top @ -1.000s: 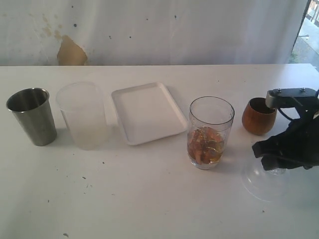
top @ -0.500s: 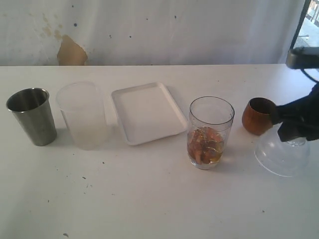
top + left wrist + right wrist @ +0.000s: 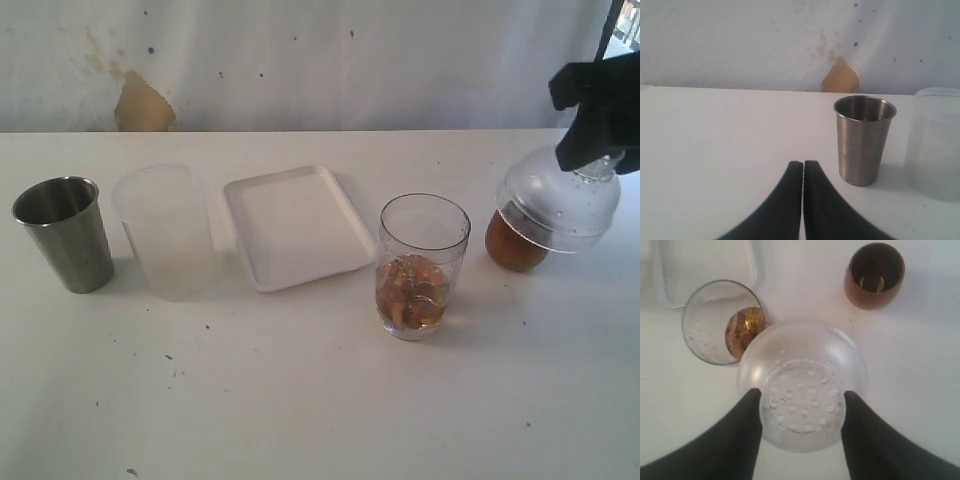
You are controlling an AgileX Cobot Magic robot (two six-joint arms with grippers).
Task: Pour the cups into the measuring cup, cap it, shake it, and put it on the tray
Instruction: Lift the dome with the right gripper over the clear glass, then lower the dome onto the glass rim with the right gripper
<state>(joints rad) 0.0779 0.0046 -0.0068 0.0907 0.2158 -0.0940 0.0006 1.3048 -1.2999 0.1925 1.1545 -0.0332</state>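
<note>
The right gripper is pinching a clear domed lid by its narrow perforated top, one dark finger pressing on either side. It is holding the lid in the air near the tabletop's right edge, tilted, with the wide open rim facing down. In the exterior view the lid is overlapping the upper part of the wooden cup; the right wrist view is showing that cup standing upright, apart from the lid. The measuring cup is standing upright and uncapped just beside the wooden cup, toward the middle of the tabletop, and is holding amber-brown contents in its lower part. The white tray is lying flat next to it, nearer the far edge, with nothing on it. A frosted plastic cup is standing beyond the tray toward the left edge. The steel tumbler is standing upright just beside it, nearest the left edge. The left gripper is staying well above the tabletop, some way short of the steel tumbler without touching it, its two fingers pressed together and gripping nothing. Whether the steel tumbler is holding anything I cannot tell.
</note>
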